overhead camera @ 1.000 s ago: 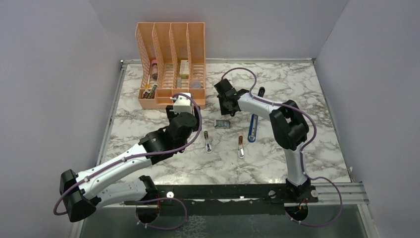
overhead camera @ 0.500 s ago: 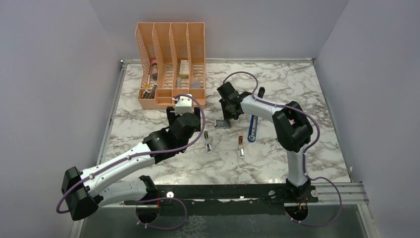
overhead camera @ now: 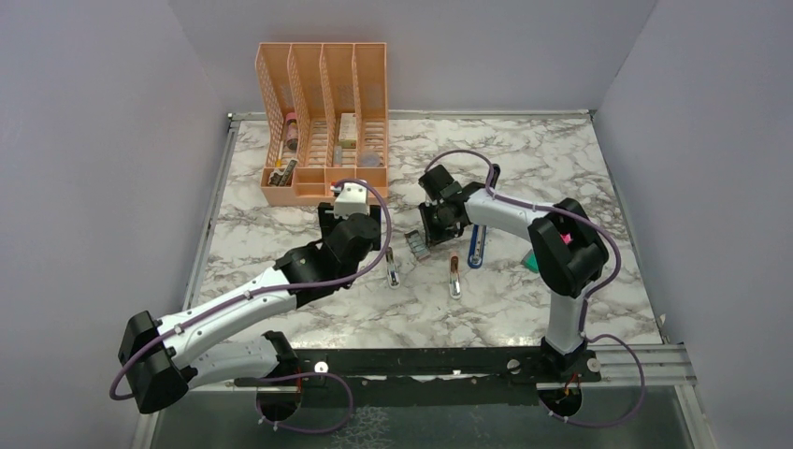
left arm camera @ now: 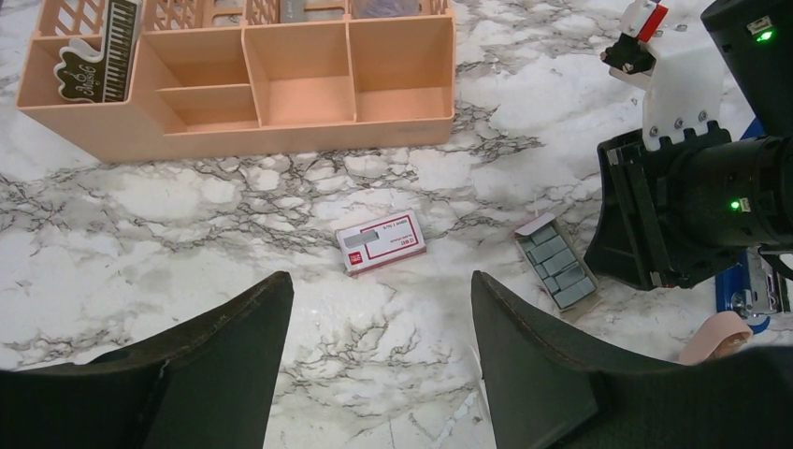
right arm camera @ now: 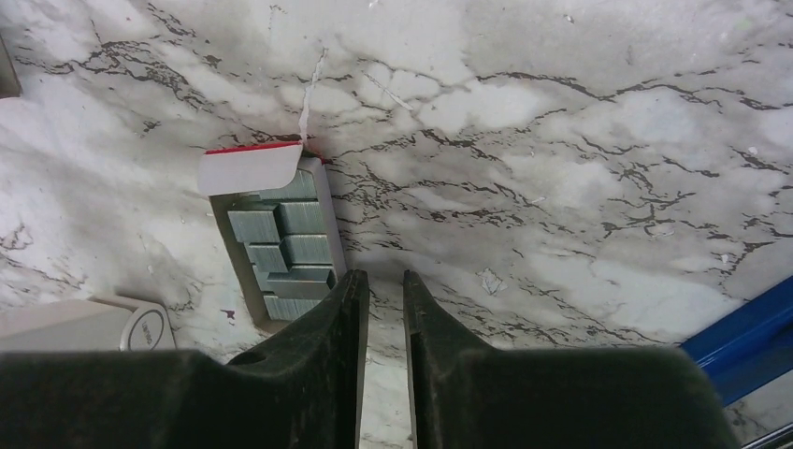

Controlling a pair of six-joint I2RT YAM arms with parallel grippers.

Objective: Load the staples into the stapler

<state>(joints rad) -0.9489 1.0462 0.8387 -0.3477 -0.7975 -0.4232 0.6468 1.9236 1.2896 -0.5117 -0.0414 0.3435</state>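
White black-veined marble table, peach organiser, red-and-white staples box, blue stapler

Glossy white marble-look table with dark veins. Matt peach plastic organizer at upper left. Open paper tray of staples, dull grey metal. Matt black plastic fingers.

The right arm has swung toward the robot, its fingers now beside the shifted open staples tray.

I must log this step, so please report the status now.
Left gripper open, empty. Right gripper nearly shut, empty, beside open staples tray. Stapler untouched. Nothing in the way.
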